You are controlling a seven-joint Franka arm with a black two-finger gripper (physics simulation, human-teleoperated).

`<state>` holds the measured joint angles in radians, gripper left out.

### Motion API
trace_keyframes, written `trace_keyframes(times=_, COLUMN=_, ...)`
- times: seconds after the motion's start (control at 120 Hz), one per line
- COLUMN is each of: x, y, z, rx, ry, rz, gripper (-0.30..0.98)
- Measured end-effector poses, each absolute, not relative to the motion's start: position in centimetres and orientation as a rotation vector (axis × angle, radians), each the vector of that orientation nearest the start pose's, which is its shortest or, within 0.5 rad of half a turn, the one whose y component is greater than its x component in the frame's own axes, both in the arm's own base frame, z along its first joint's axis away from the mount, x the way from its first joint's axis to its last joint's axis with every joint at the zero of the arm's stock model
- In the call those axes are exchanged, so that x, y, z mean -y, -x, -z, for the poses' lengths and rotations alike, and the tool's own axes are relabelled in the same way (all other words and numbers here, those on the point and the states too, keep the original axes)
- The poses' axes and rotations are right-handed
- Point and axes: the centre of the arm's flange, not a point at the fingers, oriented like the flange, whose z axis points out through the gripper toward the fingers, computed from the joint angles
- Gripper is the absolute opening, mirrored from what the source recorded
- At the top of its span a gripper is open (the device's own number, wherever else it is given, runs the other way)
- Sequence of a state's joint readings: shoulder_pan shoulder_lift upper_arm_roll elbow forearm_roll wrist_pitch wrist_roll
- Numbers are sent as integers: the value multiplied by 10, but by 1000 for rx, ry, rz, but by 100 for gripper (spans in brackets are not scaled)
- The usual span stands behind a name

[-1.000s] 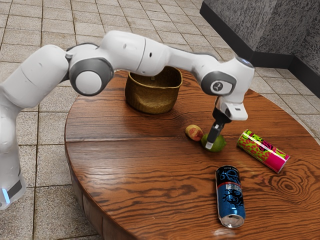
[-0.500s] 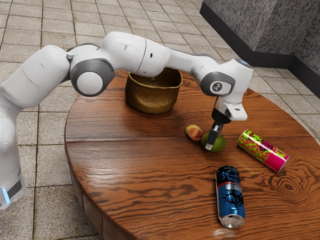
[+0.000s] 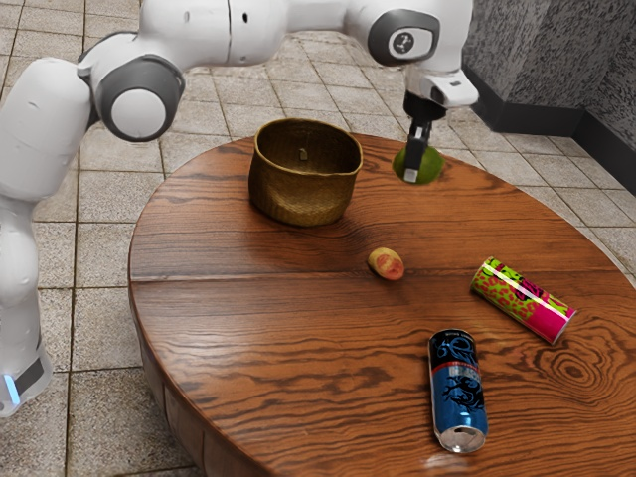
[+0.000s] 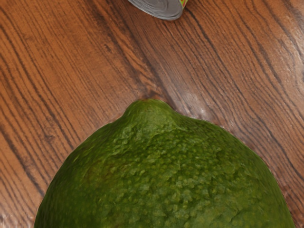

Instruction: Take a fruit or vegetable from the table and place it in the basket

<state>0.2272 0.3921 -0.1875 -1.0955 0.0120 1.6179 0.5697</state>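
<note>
Round surface (image 3: 298,338) below, tool (image 3: 411,175) gripping the lime (image 3: 430,167): I should cross high to the basket (image 3: 298,196) near the edge, centre, lower, release.

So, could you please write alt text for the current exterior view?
The black gripper of a white robot arm holds a green lime above a round wooden table. On the table are a brown basket, a small red-and-yellow fruit, and a pink-and-green can and a blue-and-black can, both on their sides.
</note>
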Motion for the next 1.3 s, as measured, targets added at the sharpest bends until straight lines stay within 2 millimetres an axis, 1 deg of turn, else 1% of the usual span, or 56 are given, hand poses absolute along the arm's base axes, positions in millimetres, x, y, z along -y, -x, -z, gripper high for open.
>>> trace_keyframes(times=0.042, x=-86, y=-661, z=-624, rx=-725, ry=3050, rz=220, gripper=37)
trace_keyframes(times=0.092, x=-114, y=-653, z=-627, rx=-656, ry=3054, rz=195, gripper=37)
trace_keyframes(times=0.167, x=-144, y=-637, z=-639, rx=-578, ry=3048, rz=170, gripper=36)
trace_keyframes(times=0.233, x=-162, y=-624, z=-645, rx=-533, ry=3051, rz=130, gripper=36)
trace_keyframes(times=0.317, x=-179, y=-608, z=-652, rx=-490, ry=3058, rz=76, gripper=35)
trace_keyframes(times=0.475, x=-202, y=-580, z=-662, rx=-436, ry=3082, rz=-26, gripper=35)
trace_keyframes(times=0.558, x=-207, y=-570, z=-663, rx=-433, ry=3095, rz=-73, gripper=35)
trace_keyframes(times=0.675, x=-205, y=-567, z=-659, rx=-458, ry=3108, rz=-120, gripper=36)
trace_keyframes(times=0.808, x=-198, y=-577, z=-647, rx=-505, ry=3114, rz=-137, gripper=36)
trace_keyframes(times=1.225, x=-215, y=-580, z=-640, rx=-504, ry=3108, rz=-114, gripper=35)
trace_keyframes(times=1.242, x=-215, y=-580, z=-640, rx=-505, ry=3108, rz=-114, gripper=36)
trace_keyframes(times=1.275, x=-216, y=-580, z=-639, rx=-509, ry=3109, rz=-116, gripper=46)
trace_keyframes(times=1.3, x=-219, y=-581, z=-635, rx=-508, ry=3116, rz=-122, gripper=51)
